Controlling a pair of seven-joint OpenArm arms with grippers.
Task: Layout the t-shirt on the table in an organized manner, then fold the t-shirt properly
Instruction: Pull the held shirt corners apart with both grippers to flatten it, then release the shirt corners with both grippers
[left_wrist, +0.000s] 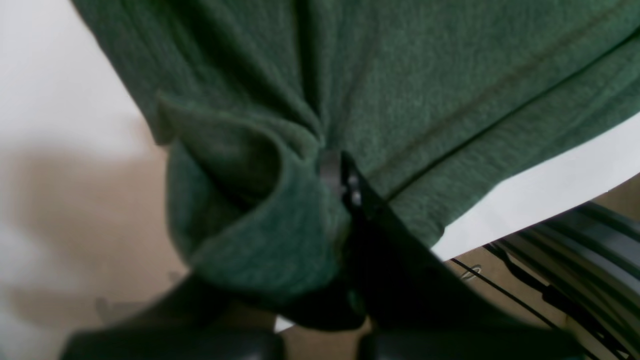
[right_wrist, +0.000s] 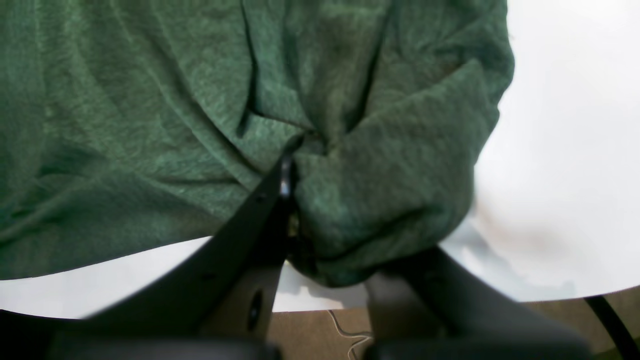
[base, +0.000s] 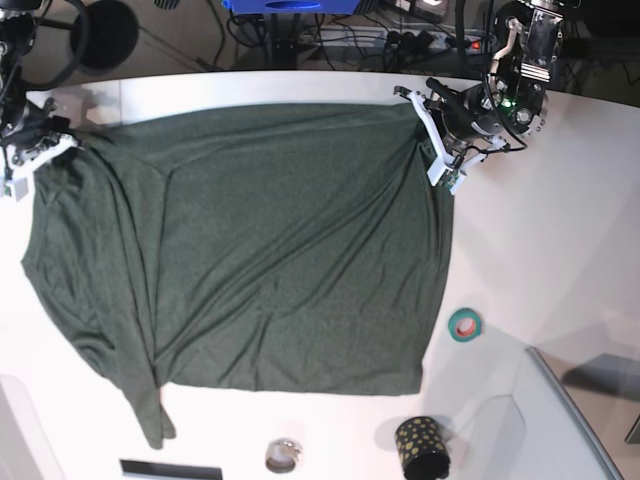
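T-shirt (base: 260, 260), dark green, spread across table (base: 560, 230): my left pincer (base: 437, 150) and right pincer (base: 40, 150) each pinch a far corner, holding it taut for flattening.

The t-shirt (base: 270, 250) covers most of the table (base: 560, 230). Right of the t-shirt lies open white surface, broken by a tape roll (base: 464, 324) near its lower right corner and a grey-edged tray or case farther right. Below the t-shirt's hem, a dotted cup (base: 420, 447) and a small ring (base: 283, 455) crowd the narrow strip.
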